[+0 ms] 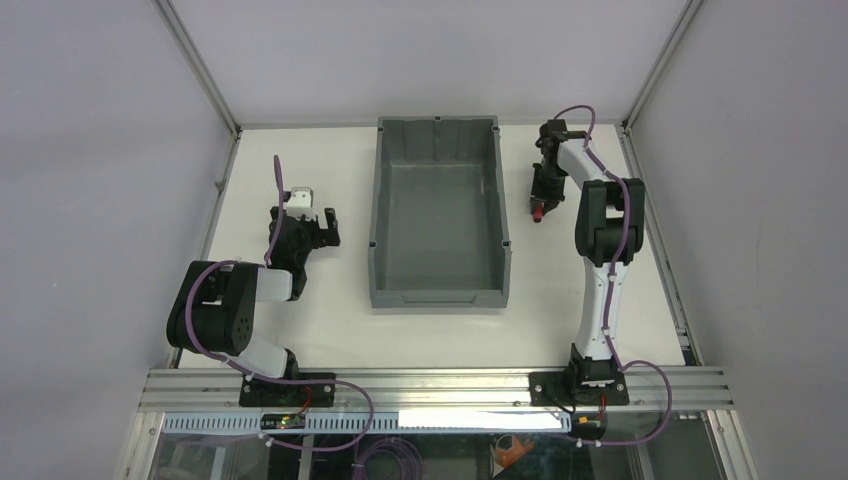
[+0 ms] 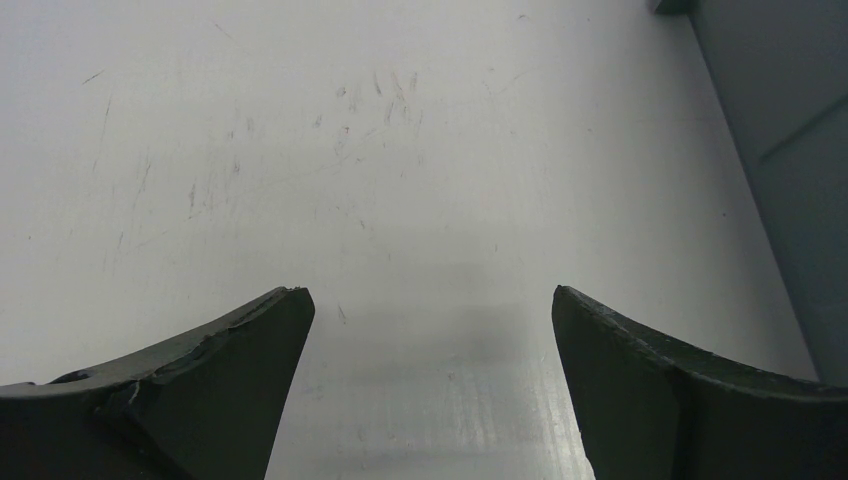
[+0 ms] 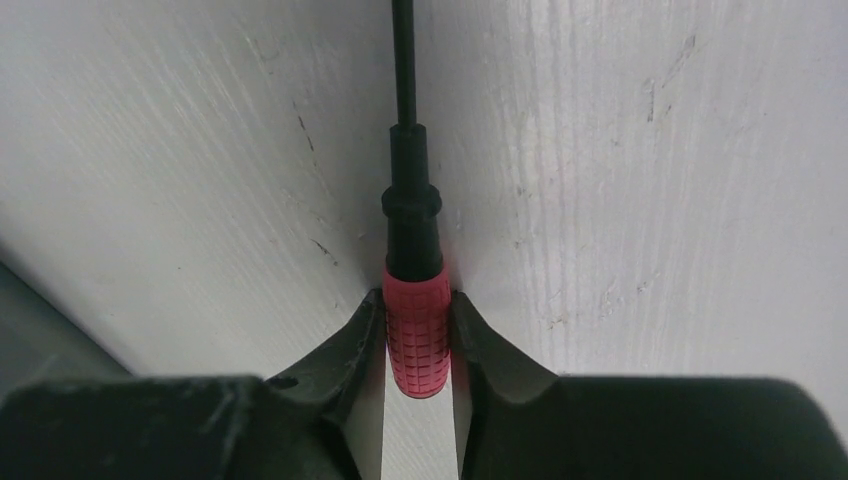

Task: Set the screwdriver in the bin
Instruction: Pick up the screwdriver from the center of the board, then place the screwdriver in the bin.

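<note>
White counter: right hand clamps the screwdriver by its handle, shaft tip cut off; left hand spread wide beside the bin.

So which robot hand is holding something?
The right gripper, to the right of the bin: it is shut on the red handle of the screwdriver. The left gripper is wide open and empty.

**Desk:** What fills the near edge?
**Photographer:** The left end effector, its two dark fingers spread wide above a scuffed white tabletop that shows bare between them.
**Desk:** And on the right?
**Photographer:** The bin, its grey outer wall standing apart from both fingers.
</note>
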Tool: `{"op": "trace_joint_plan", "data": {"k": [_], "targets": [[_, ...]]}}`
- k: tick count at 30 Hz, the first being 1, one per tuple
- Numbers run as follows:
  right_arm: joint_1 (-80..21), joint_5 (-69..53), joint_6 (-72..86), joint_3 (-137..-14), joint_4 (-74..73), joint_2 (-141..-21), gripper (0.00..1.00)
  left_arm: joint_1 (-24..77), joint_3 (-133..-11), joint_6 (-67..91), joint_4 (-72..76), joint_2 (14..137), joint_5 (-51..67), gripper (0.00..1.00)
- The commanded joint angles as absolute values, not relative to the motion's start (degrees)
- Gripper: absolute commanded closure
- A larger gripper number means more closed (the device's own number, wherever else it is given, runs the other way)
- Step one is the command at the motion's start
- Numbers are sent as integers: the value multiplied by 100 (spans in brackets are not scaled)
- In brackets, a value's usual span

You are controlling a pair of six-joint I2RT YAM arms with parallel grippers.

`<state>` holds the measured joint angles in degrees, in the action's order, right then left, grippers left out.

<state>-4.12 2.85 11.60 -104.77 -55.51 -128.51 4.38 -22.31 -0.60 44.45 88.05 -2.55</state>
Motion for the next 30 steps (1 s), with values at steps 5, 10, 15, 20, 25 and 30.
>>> {"op": "trace_joint_plan", "data": {"k": [5,10,15,20,25,30], "targets": [[-410,460,1095,-10518,-5541,-12709,87,378,-2197,-15,4598,8618,-167,1],[-408,537,1059,-10693,-5713,-12506,87,378,-2197,-13,4602,8621,-167,1],[-413,603,1034,-10917,-5922,-12249,87,378,-2197,-15,4605,8622,-166,1],[-409,704,1024,-11133,-6108,-11977,88,378,-2197,-16,4601,8622,-167,1],[-406,721,1021,-11425,-6329,-11777,88,378,-2197,-18,4603,8622,-167,1],[-410,732,1010,-11730,-6566,-11586,88,378,-2197,-13,4598,8621,-167,1]]}}
